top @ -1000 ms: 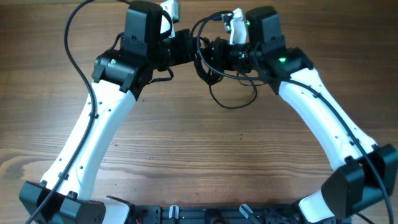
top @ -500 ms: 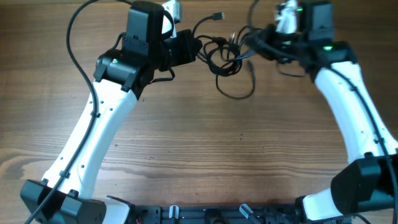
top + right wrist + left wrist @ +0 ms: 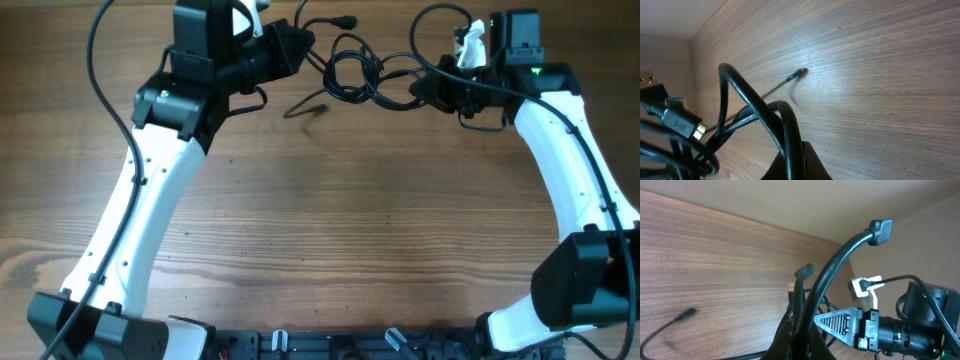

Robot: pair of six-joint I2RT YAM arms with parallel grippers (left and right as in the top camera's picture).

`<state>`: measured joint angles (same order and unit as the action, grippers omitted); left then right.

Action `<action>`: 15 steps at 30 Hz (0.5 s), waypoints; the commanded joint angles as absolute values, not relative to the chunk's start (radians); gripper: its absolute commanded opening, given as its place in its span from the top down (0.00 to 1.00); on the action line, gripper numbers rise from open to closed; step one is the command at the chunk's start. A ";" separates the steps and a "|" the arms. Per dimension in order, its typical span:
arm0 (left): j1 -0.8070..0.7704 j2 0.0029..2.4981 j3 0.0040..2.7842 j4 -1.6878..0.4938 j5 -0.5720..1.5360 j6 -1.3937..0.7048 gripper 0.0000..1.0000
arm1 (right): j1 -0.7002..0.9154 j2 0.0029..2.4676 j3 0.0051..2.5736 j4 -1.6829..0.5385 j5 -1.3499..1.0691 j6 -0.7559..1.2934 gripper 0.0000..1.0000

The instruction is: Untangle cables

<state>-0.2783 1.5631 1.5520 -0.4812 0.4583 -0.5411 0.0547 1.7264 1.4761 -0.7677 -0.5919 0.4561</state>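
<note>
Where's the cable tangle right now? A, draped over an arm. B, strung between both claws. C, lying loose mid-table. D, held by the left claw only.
B: the cables stretch from the left claw to the right claw, each gripping a strand.

The arms [image 3: 140, 215] are white with black joints [image 3: 200, 40] — green lights [image 3: 538, 71], black wires [image 3: 96, 45].

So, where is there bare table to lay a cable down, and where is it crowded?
The widest bare patch of table is the middle, between the left arm and right arm, below the cables. A smaller one lies at the left edge, outside the left arm. The top strip is crowded: the cables stretch there between the left gripper and right gripper.
</note>
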 commanded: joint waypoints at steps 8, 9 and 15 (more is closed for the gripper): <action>-0.193 1.506 1.563 -0.577 0.361 -0.554 0.96 | -0.309 1.629 1.505 -0.799 -1.150 0.184 0.96; -0.193 1.506 1.563 -0.584 0.345 -0.554 0.96 | -0.375 1.617 1.505 -0.817 -1.142 0.182 0.96; -0.193 1.507 1.563 -0.588 0.338 -0.554 0.96 | -0.504 1.614 1.505 -0.971 -0.846 0.185 0.96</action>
<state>-0.2543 1.5513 1.5520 -0.5838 0.4931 -0.5632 -0.4183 1.6115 1.4849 -0.9421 -1.1316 0.2096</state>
